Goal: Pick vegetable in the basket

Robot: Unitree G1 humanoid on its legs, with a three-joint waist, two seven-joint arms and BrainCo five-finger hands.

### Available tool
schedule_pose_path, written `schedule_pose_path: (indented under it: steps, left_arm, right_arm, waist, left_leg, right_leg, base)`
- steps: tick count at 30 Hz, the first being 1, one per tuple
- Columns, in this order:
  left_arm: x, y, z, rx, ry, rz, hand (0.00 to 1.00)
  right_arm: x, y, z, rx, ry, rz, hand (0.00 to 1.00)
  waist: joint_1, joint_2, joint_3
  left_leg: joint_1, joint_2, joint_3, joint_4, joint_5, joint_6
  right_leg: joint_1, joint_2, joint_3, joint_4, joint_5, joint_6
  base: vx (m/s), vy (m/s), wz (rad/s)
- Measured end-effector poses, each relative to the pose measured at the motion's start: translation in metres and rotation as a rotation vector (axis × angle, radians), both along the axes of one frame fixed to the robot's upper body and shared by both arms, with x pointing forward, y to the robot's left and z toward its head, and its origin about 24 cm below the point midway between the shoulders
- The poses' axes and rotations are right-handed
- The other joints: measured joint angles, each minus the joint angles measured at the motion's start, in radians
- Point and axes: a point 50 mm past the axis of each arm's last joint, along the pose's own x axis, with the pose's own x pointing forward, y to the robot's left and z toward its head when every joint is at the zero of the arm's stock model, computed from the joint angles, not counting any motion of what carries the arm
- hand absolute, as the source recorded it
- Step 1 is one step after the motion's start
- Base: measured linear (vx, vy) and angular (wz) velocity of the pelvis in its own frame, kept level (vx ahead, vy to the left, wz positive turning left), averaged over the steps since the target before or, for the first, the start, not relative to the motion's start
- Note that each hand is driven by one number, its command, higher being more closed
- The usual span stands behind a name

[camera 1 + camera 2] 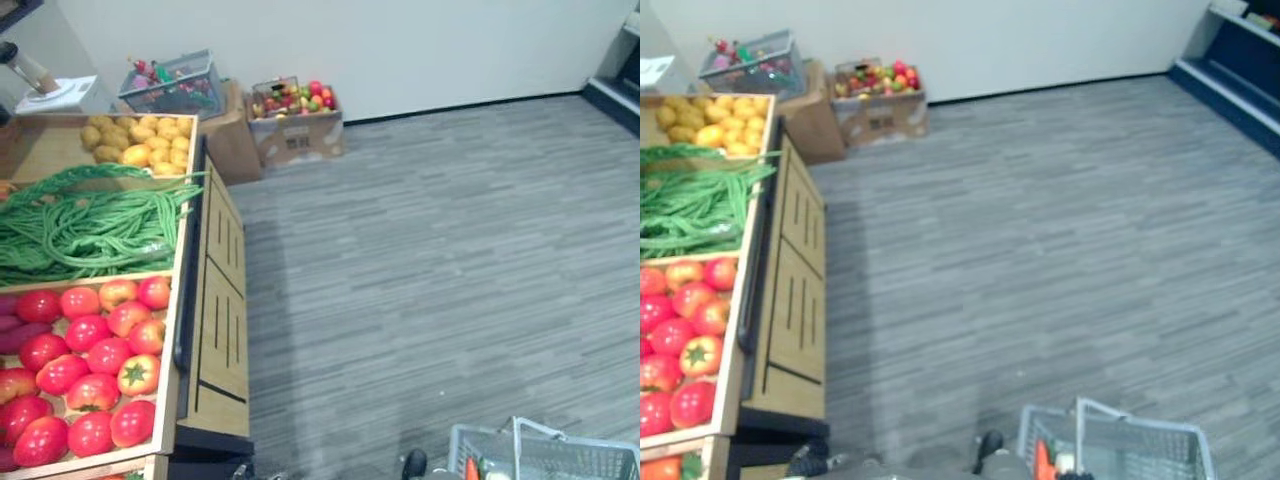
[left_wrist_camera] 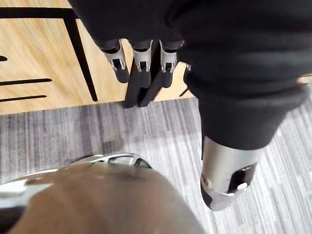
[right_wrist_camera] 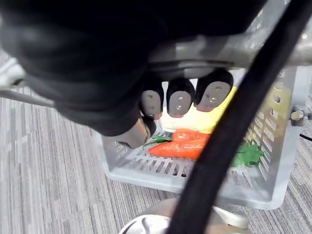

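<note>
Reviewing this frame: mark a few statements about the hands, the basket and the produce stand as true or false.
1. The right hand curls round the grey basket by its handle. True.
2. The basket is empty. False: carrots and something yellow lie in it.
3. The left hand holds a tomato. False: its fingers are straight, holding nothing, by the wooden stand.
4. On the stand, green beans lie between yellow produce and tomatoes. True.

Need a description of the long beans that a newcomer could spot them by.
Find the wooden produce stand on the robot's left, its open compartments running away from the robot. The green long beans fill the one between the red tomatoes, nearer the robot, and the yellow round produce beyond. They alone are green, thin tangled strands; both neighbours are round.
</note>
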Motion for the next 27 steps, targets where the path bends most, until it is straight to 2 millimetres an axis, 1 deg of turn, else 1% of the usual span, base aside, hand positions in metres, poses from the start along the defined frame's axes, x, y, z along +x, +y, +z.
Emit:
schedule_pose_path:
  steps: [1,2,3,4,5,6,7,8,9,10,11,13,14,15,16,18,21,27]
  left_arm:
    - [0.0,0.001,0.0,0.005,-0.001,0.002,0.0]
    - [0.002,0.001,0.001,0.008,-0.003,0.0,0.0]
    - [0.003,0.001,0.001,0.012,-0.008,-0.002,0.0]
    - [0.004,0.0,0.001,0.013,-0.01,-0.006,0.0]
    - [0.004,0.0,0.001,0.014,-0.01,-0.005,0.0]
    - [0.004,-0.001,0.001,0.015,-0.01,-0.004,0.0]
    - [0.004,-0.003,0.001,0.011,-0.009,-0.005,0.0]
    - [0.004,-0.003,0.0,0.01,-0.007,-0.01,0.0]
    - [0.005,-0.001,0.001,0.018,-0.011,-0.017,0.0]
    - [0.008,0.001,0.002,0.025,-0.018,-0.026,0.0]
    - [0.006,0.005,0.003,0.036,-0.013,-0.027,0.0]
    - [0.004,0.006,0.002,0.039,-0.006,-0.034,0.0]
    - [0.003,0.007,0.002,0.045,0.0,-0.045,0.0]
    - [0.003,0.006,0.002,0.044,0.0,-0.052,0.0]
    - [0.004,0.006,0.002,0.042,-0.001,-0.056,0.0]
    - [0.003,0.003,0.002,0.037,0.003,-0.065,0.0]
    - [0.001,0.002,0.001,0.031,0.01,-0.063,0.0]
    - [0.0,0.001,0.0,0.032,0.017,-0.081,0.0]
  right_arm:
    - [-0.002,0.001,-0.001,0.002,0.006,0.009,1.0]
    - [-0.001,-0.001,0.0,-0.005,0.005,0.01,1.0]
    - [0.001,-0.004,0.001,-0.013,0.0,0.012,1.0]
    - [0.007,-0.006,0.003,-0.019,-0.016,0.016,1.0]
    - [0.01,-0.007,0.003,-0.022,-0.025,0.017,1.0]
    - [0.013,-0.008,0.004,-0.025,-0.037,0.014,1.0]
    - [0.016,-0.01,0.005,-0.03,-0.047,0.012,1.0]
    - [0.017,-0.012,0.006,-0.037,-0.049,0.01,1.0]
    - [0.018,-0.01,0.006,-0.031,-0.051,0.01,1.0]
    - [0.019,-0.003,0.004,-0.015,-0.058,0.011,1.0]
    - [0.02,0.002,0.003,-0.004,-0.066,0.016,1.0]
    - [0.019,0.006,0.002,0.006,-0.066,0.014,1.0]
    - [0.019,0.007,0.002,0.007,-0.066,0.014,1.0]
    - [0.018,0.006,0.002,0.006,-0.064,0.011,1.0]
    - [0.017,0.006,0.002,0.005,-0.061,0.009,1.0]
    - [0.007,0.004,0.001,0.002,-0.04,-0.007,1.0]
    - [0.003,0.004,0.0,0.005,-0.032,-0.014,1.0]
    - [0.0,0.005,-0.001,0.008,-0.022,-0.014,1.0]
  waist:
    - [0.001,-0.012,0.006]
    - [0.001,-0.013,0.007]
    - [0.001,-0.012,0.007]
    - [0.002,-0.012,0.007]
    - [0.002,-0.01,0.007]
    - [0.002,-0.007,0.006]
    - [0.004,0.006,0.007]
    - [0.003,0.014,0.006]
    - [0.002,0.009,0.006]
    - [0.004,-0.019,0.016]
    - [0.007,-0.03,0.014]
    - [0.008,-0.043,0.013]
    - [0.017,-0.039,0.013]
    - [0.018,-0.037,0.012]
    - [0.018,-0.032,0.011]
    - [0.018,-0.024,0.0]
    - [0.019,-0.02,-0.008]
    - [0.021,-0.023,-0.011]
  left_leg:
    - [-0.033,-0.007,-0.017,0.039,-0.002,-0.002]
    - [-0.039,-0.027,-0.032,-0.003,-0.022,0.003]
    - [-0.048,-0.048,-0.031,-0.095,-0.028,0.004]
    - [-0.047,-0.065,-0.03,-0.214,-0.011,0.017]
    - [-0.046,-0.071,-0.033,-0.282,0.006,0.015]
    - [-0.04,-0.08,-0.055,-0.379,0.053,0.011]
    - [-0.024,-0.09,-0.108,-0.479,0.153,0.015]
    - [-0.001,-0.092,-0.14,-0.519,0.143,0.042]
    - [0.01,-0.104,-0.139,-0.537,0.143,0.043]
    - [0.022,-0.123,-0.134,-0.555,0.142,0.045]
    - [0.029,-0.138,-0.13,-0.576,0.145,0.051]
    - [0.054,-0.157,-0.116,-0.608,0.151,0.061]
    - [0.08,-0.172,-0.102,-0.634,0.153,0.065]
    - [0.088,-0.18,-0.1,-0.643,0.154,0.067]
    - [0.095,-0.184,-0.099,-0.651,0.155,0.07]
    - [0.115,-0.196,-0.099,-0.679,0.159,0.075]
    - [0.132,-0.198,-0.099,-0.705,0.165,0.083]
    - [0.158,-0.207,-0.104,-0.729,0.172,0.082]
  right_leg:
    - [0.031,-0.014,-0.006,-0.007,0.001,0.001]
    - [0.045,-0.028,-0.011,-0.01,0.001,0.002]
    - [0.056,-0.042,-0.018,-0.018,0.003,0.005]
    - [0.056,-0.05,-0.018,-0.023,0.006,0.01]
    - [0.056,-0.051,-0.018,-0.025,0.007,0.012]
    - [0.057,-0.048,-0.018,-0.026,0.007,0.018]
    - [0.058,-0.037,-0.015,-0.028,0.005,0.036]
    - [0.07,-0.028,-0.014,-0.037,0.005,0.055]
    - [0.081,-0.035,-0.015,-0.048,0.01,0.063]
    - [0.089,-0.05,-0.016,-0.062,0.018,0.075]
    - [0.088,-0.063,-0.013,-0.062,0.02,0.08]
    - [0.088,-0.079,-0.001,-0.062,0.022,0.089]
    - [0.091,-0.09,0.011,-0.061,0.023,0.099]
    - [0.094,-0.096,0.013,-0.061,0.022,0.109]
    - [0.097,-0.097,0.013,-0.06,0.022,0.111]
    - [0.104,-0.102,0.014,-0.06,0.017,0.12]
    - [0.108,-0.099,0.014,-0.06,0.015,0.123]
    - [0.125,-0.097,0.009,-0.06,0.011,0.128]
  base:
    - [0.25,-0.038,0.2]
    - [0.19,-0.016,0.14]
    - [0.15,0.023,0.07]
    - [0.1,0.046,0.02]
    - [0.08,0.072,-0.01]
    - [0.11,0.171,-0.05]
    - [0.15,0.242,-0.04]
    - [0.15,0.257,0.04]
    - [0.1,0.198,0.08]
    - [0.05,0.132,0.08]
    - [0.06,0.141,0.01]
    - [0.06,0.116,-0.15]
    - [0.06,0.095,-0.27]
    - [0.05,0.072,-0.19]
    - [0.05,0.033,-0.01]
    - [0.06,0.026,0.01]
    - [0.06,0.003,-0.02]
    - [0.01,0.004,0.02]
